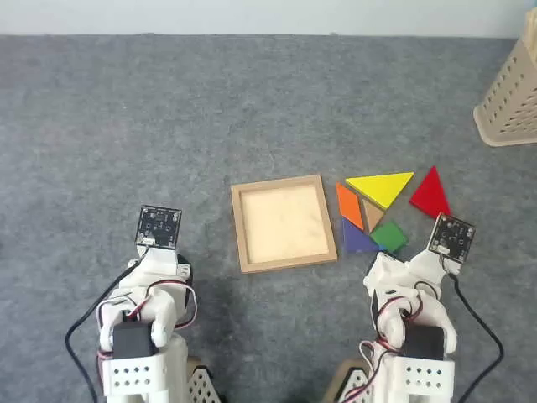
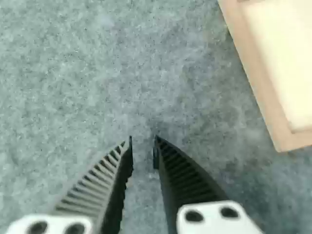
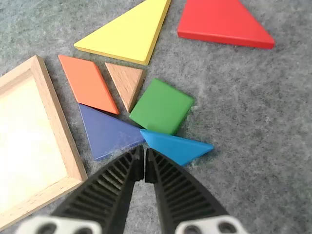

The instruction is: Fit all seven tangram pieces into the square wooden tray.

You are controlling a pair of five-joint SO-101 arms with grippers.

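The square wooden tray (image 1: 281, 222) lies empty at the table's middle; its rim (image 2: 253, 83) shows beside my left gripper (image 2: 142, 144), which hangs over bare carpet with a narrow gap between its fingers and nothing in them. Right of the tray lie the orange parallelogram (image 3: 87, 83), yellow triangle (image 3: 129, 31), red triangle (image 3: 222, 22), small wood-coloured triangle (image 3: 126, 83), green square (image 3: 162, 106), dark blue triangle (image 3: 108, 132) and light blue triangle (image 3: 175, 145). My right gripper (image 3: 145, 150) is shut and empty, its tips just above the light blue triangle's corner.
A perforated beige basket (image 1: 512, 92) stands at the far right edge. Grey carpet (image 1: 168, 126) covers the whole table. Both arm bases (image 1: 143, 353) sit at the near edge, the left arm well apart from the tray (image 3: 58, 117).
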